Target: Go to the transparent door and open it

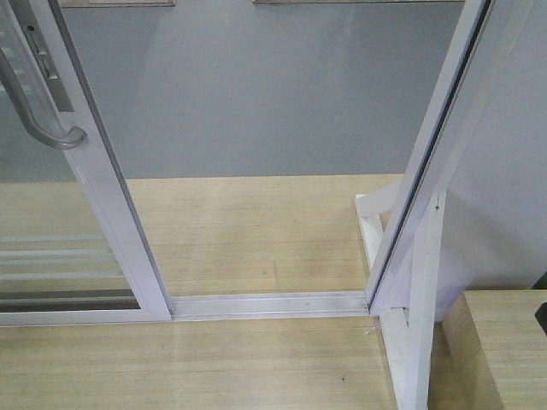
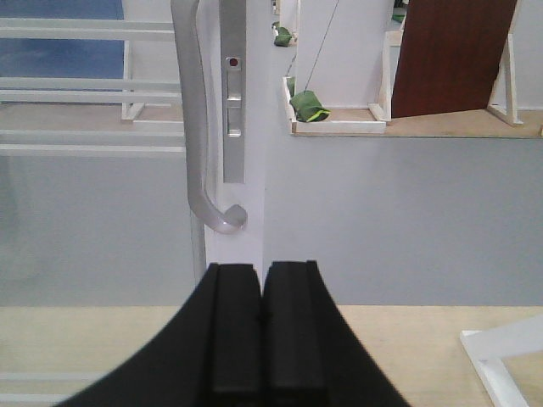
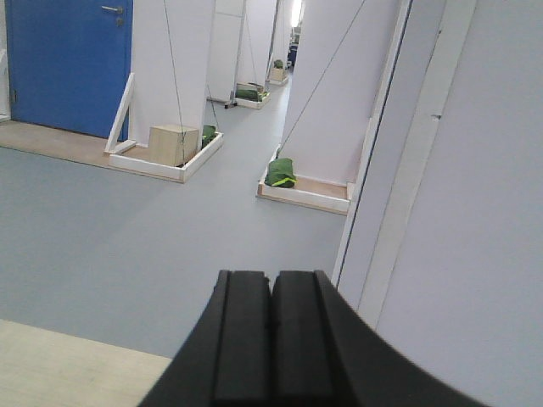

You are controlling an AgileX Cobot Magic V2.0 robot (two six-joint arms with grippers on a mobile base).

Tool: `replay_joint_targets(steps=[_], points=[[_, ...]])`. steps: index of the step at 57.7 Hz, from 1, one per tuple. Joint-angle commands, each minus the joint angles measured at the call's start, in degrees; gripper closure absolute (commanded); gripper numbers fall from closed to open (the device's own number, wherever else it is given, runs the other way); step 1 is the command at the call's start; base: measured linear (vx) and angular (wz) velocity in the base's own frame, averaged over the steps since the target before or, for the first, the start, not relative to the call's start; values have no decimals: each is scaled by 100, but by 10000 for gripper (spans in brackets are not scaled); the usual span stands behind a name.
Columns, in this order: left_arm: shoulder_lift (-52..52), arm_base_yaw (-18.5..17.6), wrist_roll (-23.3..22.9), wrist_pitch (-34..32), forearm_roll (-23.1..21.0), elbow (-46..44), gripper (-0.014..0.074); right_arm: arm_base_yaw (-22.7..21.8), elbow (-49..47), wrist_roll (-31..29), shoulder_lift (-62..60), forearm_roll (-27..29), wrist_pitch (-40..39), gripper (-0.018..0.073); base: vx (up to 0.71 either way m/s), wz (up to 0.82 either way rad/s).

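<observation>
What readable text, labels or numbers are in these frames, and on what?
None readable in any view.
The lock plate beside the handle of the transparent door carries a small red dot and two slots, no lettering.
The blue door and the cardboard box show no visible markings.
The left hand and right hand are plain black.

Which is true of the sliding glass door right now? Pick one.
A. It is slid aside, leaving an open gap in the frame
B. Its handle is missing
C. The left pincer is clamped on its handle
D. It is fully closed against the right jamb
A: the transparent door stands at the left, bare track running to the right jamb; the left pincer is shut below the handle.
</observation>
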Motion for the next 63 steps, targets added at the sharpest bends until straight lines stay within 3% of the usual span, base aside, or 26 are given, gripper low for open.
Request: replay_joint_targets(steps=[1,47,52,58,63], points=[[8,-49,2,-355,-42,-137,603,-31,-150,17,10,-33,-328,564,0,0],[22,-49,-1,-198,-34,-137,603,-31,-150,11,10,-55,-331,561,0,0],[22,-43,366,-225,-112,-137,603,-31,-150,11,10,-55,-332,561,0,0],[22,-43,1237,-251,-835,-137,603,-31,-150,11,10,-55,-325,561,0,0],[22,-43,1782,-316,-1193,-137,603,-31,-150,11,10,-55,-325,561,0,0]])
